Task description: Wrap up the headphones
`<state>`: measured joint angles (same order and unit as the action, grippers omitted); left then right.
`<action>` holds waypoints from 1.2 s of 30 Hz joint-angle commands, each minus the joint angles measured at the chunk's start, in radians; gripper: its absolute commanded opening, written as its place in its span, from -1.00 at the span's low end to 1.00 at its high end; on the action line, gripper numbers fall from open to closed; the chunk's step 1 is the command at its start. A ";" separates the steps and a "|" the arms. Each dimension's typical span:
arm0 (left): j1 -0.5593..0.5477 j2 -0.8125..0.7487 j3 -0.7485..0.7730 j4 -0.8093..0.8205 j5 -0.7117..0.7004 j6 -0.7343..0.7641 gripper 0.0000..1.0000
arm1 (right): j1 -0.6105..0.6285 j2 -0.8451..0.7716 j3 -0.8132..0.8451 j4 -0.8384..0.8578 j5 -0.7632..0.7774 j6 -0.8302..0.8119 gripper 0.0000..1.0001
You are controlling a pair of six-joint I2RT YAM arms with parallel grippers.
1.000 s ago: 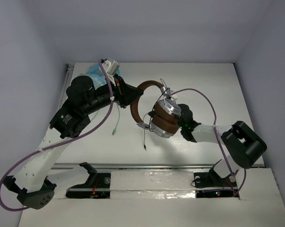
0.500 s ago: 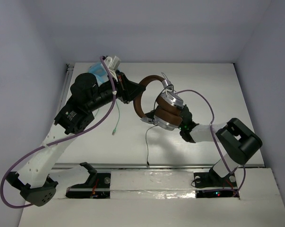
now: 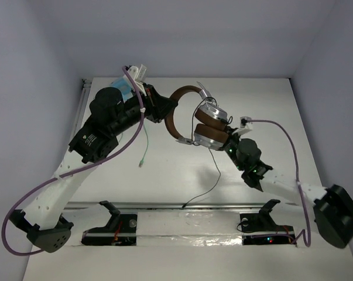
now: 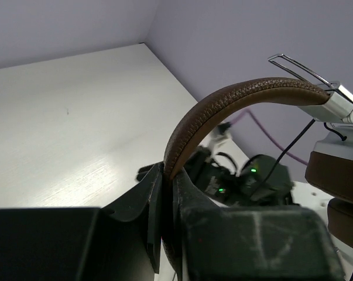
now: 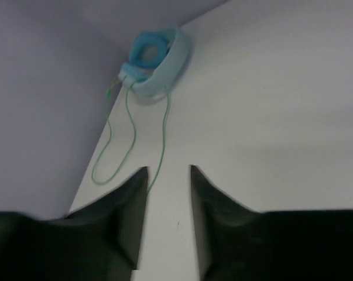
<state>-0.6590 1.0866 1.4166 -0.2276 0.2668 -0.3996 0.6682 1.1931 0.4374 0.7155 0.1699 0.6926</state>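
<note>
Gripping the headphones (image 3: 210,132) by the headband (image 4: 223,103), left tool (image 4: 167,178) clenched on it, right tool (image 5: 166,174) spread apart.

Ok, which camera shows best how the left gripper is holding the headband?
The left wrist view: up close, the left gripper is shut on the brown headband, one finger on each side. The top external view shows that grip small, from above. The right wrist view misses it and shows the light blue headset instead.
</note>
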 commanded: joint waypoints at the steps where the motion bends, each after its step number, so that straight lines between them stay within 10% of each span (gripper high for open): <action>1: 0.002 -0.004 0.065 0.079 -0.043 -0.012 -1.00 | -0.004 -0.156 0.027 -0.334 0.312 0.100 -0.05; 6: 0.022 0.006 0.081 0.077 -0.066 -0.016 -1.00 | -0.004 -0.390 0.044 -0.544 0.381 0.097 0.23; 12: 0.071 0.053 0.130 0.044 -0.101 -0.015 -1.00 | -0.004 -0.674 -0.052 -0.611 0.232 0.051 -0.89; 16: 0.108 0.093 0.168 0.037 -0.113 -0.010 -1.00 | -0.004 -0.832 -0.103 -0.604 0.072 0.001 -1.00; 25: 0.137 0.131 0.223 0.039 -0.106 -0.024 -1.00 | -0.004 -0.667 -0.163 -0.453 -0.234 -0.001 0.14; 36: 0.137 0.144 0.232 0.028 -0.097 -0.016 -1.00 | 0.028 -0.398 -0.146 -0.237 -0.328 0.007 0.24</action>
<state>-0.5232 1.2419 1.5864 -0.2741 0.1570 -0.3965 0.6727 0.7837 0.2752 0.3367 -0.1074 0.7074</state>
